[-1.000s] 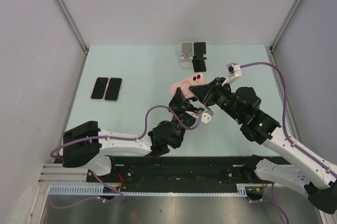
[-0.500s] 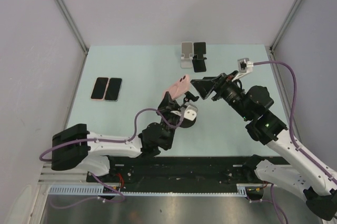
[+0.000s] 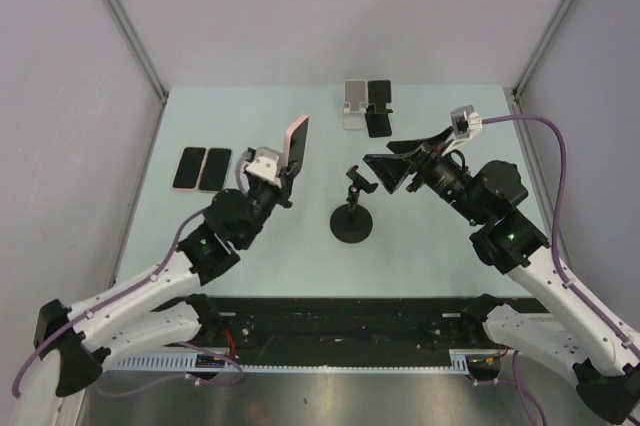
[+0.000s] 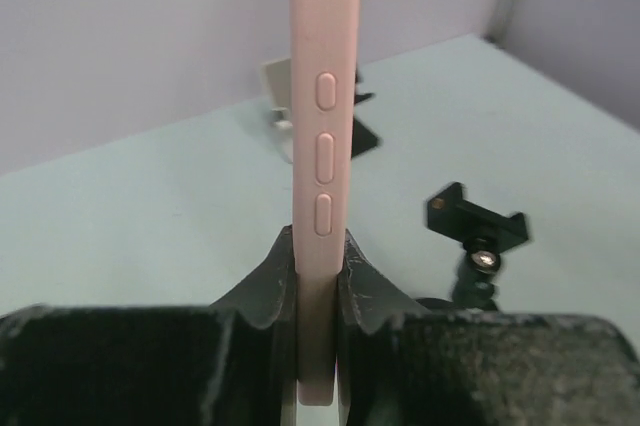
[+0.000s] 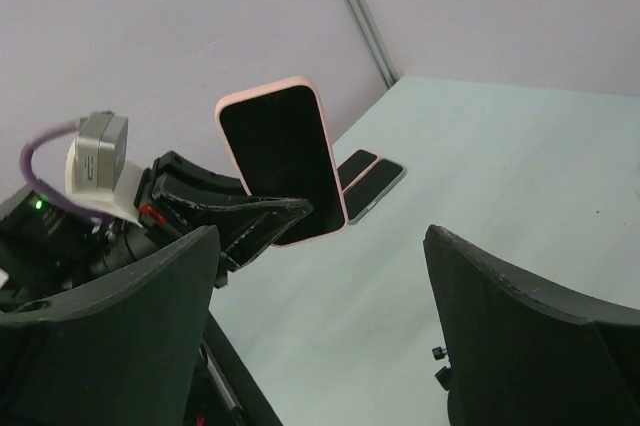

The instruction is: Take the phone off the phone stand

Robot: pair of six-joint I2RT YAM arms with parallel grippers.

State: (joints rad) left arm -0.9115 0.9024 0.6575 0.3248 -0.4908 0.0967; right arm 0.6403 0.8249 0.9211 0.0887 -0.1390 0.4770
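Note:
The pink phone (image 3: 297, 142) is held upright above the table, left of the stand, with my left gripper (image 3: 289, 168) shut on its lower end. In the left wrist view the phone (image 4: 318, 136) shows edge-on, pinched between both fingers (image 4: 365, 281). The black phone stand (image 3: 352, 218) stands at mid-table, its clamp head (image 3: 357, 179) holding nothing. My right gripper (image 3: 386, 170) hovers open just right of the clamp head. In the right wrist view the phone (image 5: 283, 161) shows its dark screen, beyond my right gripper (image 5: 320, 321).
Two phones (image 3: 202, 168) lie side by side at the table's left. A white stand (image 3: 353, 104) and a black stand (image 3: 378, 108) sit at the back middle. Grey walls enclose the table on three sides.
My left gripper has carried the phone left, away from the stand, and turned it upright. My right gripper has opened, let go and drawn back a little to the right.

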